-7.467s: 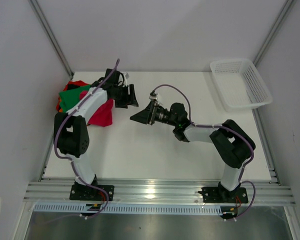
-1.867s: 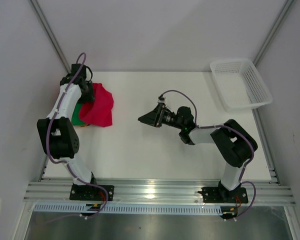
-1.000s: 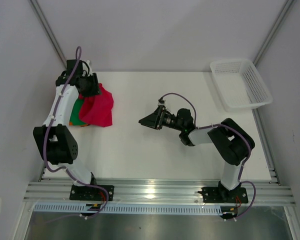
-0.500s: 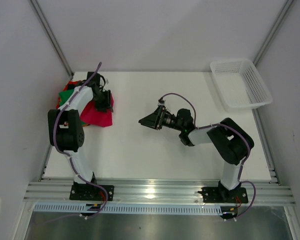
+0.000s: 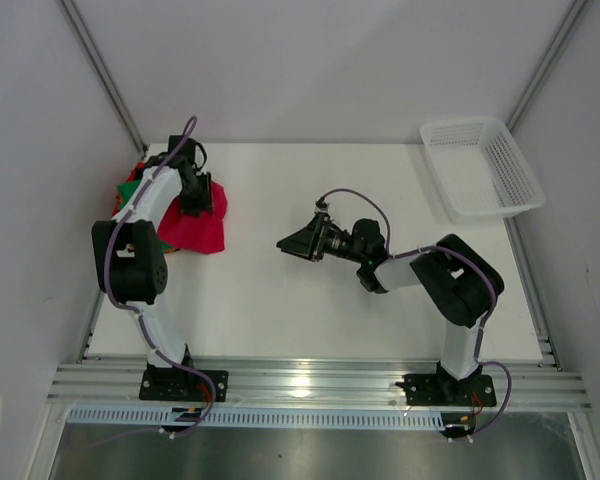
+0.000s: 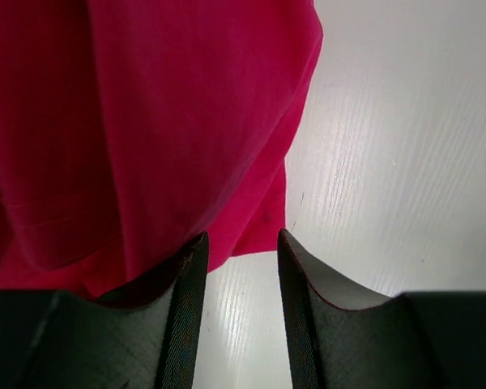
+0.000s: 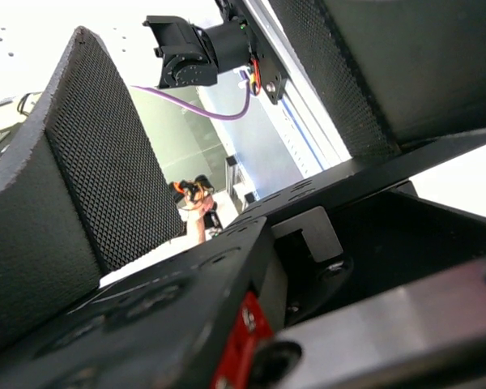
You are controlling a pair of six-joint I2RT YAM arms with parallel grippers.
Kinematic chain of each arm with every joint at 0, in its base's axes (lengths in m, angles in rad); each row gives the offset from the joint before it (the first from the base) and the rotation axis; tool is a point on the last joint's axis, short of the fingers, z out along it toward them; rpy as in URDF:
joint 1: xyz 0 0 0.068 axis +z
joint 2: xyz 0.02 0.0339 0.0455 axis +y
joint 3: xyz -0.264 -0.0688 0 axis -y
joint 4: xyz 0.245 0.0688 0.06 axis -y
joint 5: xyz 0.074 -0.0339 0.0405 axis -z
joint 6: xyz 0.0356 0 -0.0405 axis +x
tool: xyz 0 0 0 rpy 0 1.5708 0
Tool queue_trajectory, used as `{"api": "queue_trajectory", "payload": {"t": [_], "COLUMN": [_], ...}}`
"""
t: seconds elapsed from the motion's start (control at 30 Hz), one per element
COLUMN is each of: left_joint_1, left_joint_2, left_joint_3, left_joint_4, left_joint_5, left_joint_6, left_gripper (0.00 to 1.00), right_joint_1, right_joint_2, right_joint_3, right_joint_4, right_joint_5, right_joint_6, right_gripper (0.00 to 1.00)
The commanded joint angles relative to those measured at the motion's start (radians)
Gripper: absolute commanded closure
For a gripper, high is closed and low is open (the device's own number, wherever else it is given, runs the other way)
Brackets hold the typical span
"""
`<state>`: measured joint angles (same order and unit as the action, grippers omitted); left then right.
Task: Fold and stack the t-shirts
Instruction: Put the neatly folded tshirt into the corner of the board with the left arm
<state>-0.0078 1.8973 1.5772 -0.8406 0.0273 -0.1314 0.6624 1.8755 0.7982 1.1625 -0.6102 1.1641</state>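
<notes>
The t-shirts lie heaped at the table's far left: a crimson-red one on top, with green cloth and a red edge showing behind the left arm. My left gripper is low over the crimson shirt's right side. In the left wrist view the crimson shirt fills the upper left, and its hem corner lies just beyond the open left gripper, with bare table between the fingers. My right gripper hovers mid-table, open and empty. Its fingers stand wide apart.
A white mesh basket stands at the far right corner of the white table. Grey walls close in the left, back and right sides. The metal rail with both arm bases runs along the near edge.
My left gripper has swung from right of the pile leftwards onto the crimson shirt, and its jaws have narrowed by about half. The right arm has shifted slightly right and lower.
</notes>
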Motion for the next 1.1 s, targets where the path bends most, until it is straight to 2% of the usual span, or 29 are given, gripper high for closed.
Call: {"api": "queue_trajectory", "payload": {"t": [0.0,0.13,0.33,0.43,0.53,0.83,0.87,0.9,0.93,1.07], "left_joint_1": [0.005,0.055,0.149,0.154,0.157,0.158,0.158,0.158,0.158,0.164], "left_joint_2": [-0.058,-0.063,-0.055,-0.061,-0.070,-0.122,-0.132,-0.142,-0.171,-0.221], "left_joint_3": [0.056,0.044,0.029,0.001,-0.005,0.015,0.015,0.012,0.004,0.001], "left_joint_4": [-0.011,-0.003,-0.014,-0.009,-0.008,0.011,0.014,0.032,0.049,0.101], "left_joint_5": [-0.069,-0.125,-0.125,-0.184,-0.181,-0.006,0.034,0.153,0.211,0.247], "left_joint_6": [0.004,-0.023,-0.065,-0.042,-0.040,-0.042,-0.024,-0.010,0.001,-0.011], "left_gripper": [0.58,0.58,0.59,0.59,0.59,0.58,0.56,0.55,0.53,0.44], "right_joint_1": [0.011,0.011,0.008,0.006,0.008,0.011,0.013,0.011,0.013,0.014], "right_joint_2": [0.017,0.022,0.013,0.013,0.017,0.028,0.028,0.030,0.030,0.034], "right_joint_3": [-0.001,-0.002,-0.002,0.001,0.003,0.009,0.006,0.004,0.003,-0.001], "right_joint_4": [0.072,0.077,0.071,0.066,0.065,0.078,0.078,0.080,0.081,0.088], "right_joint_5": [-0.002,-0.005,-0.007,-0.010,-0.013,-0.013,-0.010,-0.008,-0.008,-0.003], "right_joint_6": [0.009,0.012,0.009,0.008,0.008,0.017,0.017,0.017,0.019,0.020], "right_gripper": [0.34,0.34,0.34,0.35,0.34,0.34,0.34,0.34,0.34,0.34]}}
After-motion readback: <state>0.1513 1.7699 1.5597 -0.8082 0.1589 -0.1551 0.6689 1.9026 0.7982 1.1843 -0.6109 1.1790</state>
